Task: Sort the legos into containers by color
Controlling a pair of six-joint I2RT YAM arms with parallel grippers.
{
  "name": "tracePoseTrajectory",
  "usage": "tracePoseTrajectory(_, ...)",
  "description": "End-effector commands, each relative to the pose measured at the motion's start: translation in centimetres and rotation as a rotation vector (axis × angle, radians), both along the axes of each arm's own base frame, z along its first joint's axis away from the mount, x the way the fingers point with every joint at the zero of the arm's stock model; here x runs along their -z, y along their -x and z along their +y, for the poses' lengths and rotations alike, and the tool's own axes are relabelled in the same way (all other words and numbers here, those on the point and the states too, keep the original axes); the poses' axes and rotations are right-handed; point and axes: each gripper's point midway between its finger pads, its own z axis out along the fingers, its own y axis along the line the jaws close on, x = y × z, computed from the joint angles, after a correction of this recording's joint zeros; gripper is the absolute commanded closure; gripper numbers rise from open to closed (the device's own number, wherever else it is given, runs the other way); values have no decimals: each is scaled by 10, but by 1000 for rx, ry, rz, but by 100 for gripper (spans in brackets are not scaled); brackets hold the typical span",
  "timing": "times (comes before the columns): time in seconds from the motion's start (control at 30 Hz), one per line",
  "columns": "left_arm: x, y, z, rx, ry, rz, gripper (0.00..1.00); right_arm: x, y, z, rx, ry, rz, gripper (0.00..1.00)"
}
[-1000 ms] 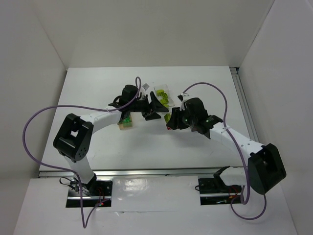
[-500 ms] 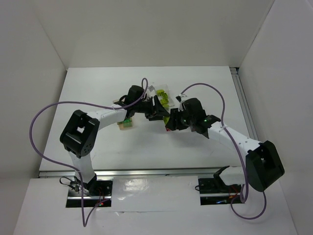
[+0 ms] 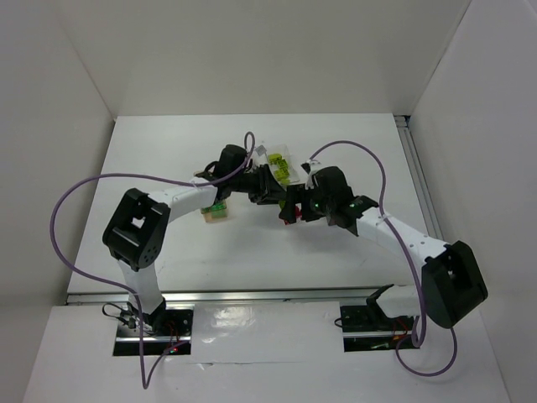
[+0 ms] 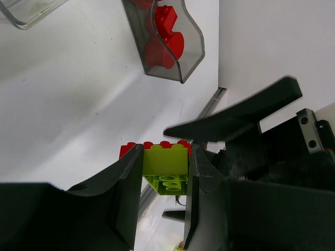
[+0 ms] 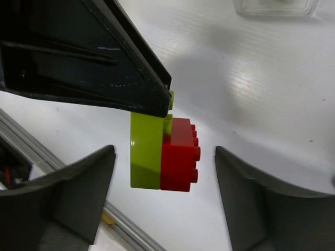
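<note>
**A:** Left wrist view: why is the left gripper point(image 4: 165, 157) clenched on that lime brick point(image 4: 166, 166)?

**B:** It's stuck to a red brick point(image 5: 179, 154), probably for pulling apart. The right gripper point(image 5: 163, 167) stands released around the pair.

**A:** Trays?

**B:** Beyond the pair, the smoky tray point(image 4: 191, 49) holds red bricks point(image 4: 162, 31); the clear tray point(image 3: 267, 149) holds lime bricks point(image 3: 284, 170).

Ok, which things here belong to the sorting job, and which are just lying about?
Job: lime-green studded plastic brick stuck to red studded plastic brick; smoky plastic tray of red bricks; clear plastic tray; peach plastic tray.
Lying about: purple cables; metal rail.
</note>
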Motion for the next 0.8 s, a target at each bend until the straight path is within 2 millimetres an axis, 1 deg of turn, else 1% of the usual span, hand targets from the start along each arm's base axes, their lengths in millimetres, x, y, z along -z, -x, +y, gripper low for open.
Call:
tracePoseTrajectory(0.0, -23, -11, 6, 5, 23, -68, 100, -36, -15, 7, 16, -39, -104, 13)
tracePoseTrajectory(0.03, -23, -11, 6, 5, 23, -68, 100, -38, -18, 4, 44, -36, -115, 3)
tracePoseTrajectory(0.07, -30, -18, 14, -21, 37, -62, 100, -41, -16, 0, 53, -36, -127, 2)
tracePoseTrajectory(0.1, -28, -18, 18, -35, 52, -33, 100, -42, -16, -3, 72, -37, -133, 0)
tracePoseTrajectory(0.13, -28, -20, 27, -59, 63, -17, 100, -47, -18, -6, 90, -42, -163, 0)
tracePoseTrajectory(0.17, -33, -22, 31, -77, 76, -15, 100, -43, -16, -9, 106, -43, -164, 0)
tracePoseTrajectory(0.23, -41, -24, 39, -112, 113, 9, 100, -62, -14, -10, 114, -105, -238, 0)
tracePoseTrajectory(0.27, -47, -23, 47, -133, 132, 18, 100, -58, -10, -14, 122, -106, -249, 4)
tracePoseTrajectory(0.3, -54, -24, 51, -151, 151, 19, 100, -70, -7, -16, 123, -135, -290, 6)
tracePoseTrajectory(0.37, -66, -27, 58, -231, 176, 48, 100, -80, -8, -17, 133, -168, -345, 11)
tracePoseTrajectory(0.4, -79, -24, 61, -256, 188, 44, 100, -83, -6, -17, 127, -169, -367, 13)
tracePoseTrajectory(0.43, -87, -27, 63, -294, 201, 51, 100, -85, -6, -17, 123, -170, -385, 14)
tracePoseTrajectory(0.5, -91, -25, 67, -331, 201, 84, 100, -91, -7, -14, 111, -183, -415, 15)
tracePoseTrajectory(0.53, -100, -24, 68, -350, 220, 92, 100, -90, -8, -11, 99, -182, -421, 15)
tracePoseTrajectory(0.57, -104, -26, 69, -372, 228, 93, 100, -93, -7, -7, 88, -191, -430, 15)
tracePoseTrajectory(0.6, -108, -29, 74, -394, 236, 94, 100, -91, -8, -4, 77, -193, -424, 15)
tracePoseTrajectory(0.63, -105, -28, 74, -399, 236, 112, 100, -89, -7, 1, 65, -196, -422, 14)
tracePoseTrajectory(0.67, -110, -28, 75, -414, 244, 107, 100, -96, -9, 2, 66, -214, -447, 13)
tracePoseTrajectory(0.7, -108, -29, 76, -425, 236, 113, 100, -92, -11, 5, 57, -212, -438, 11)
tracePoseTrajectory(0.73, -111, -30, 76, -423, 241, 105, 100, -94, -9, 9, 46, -220, -444, 11)
tracePoseTrajectory(0.77, -111, -30, 76, -423, 241, 105, 100, -88, -11, 9, 50, -202, -440, 11)
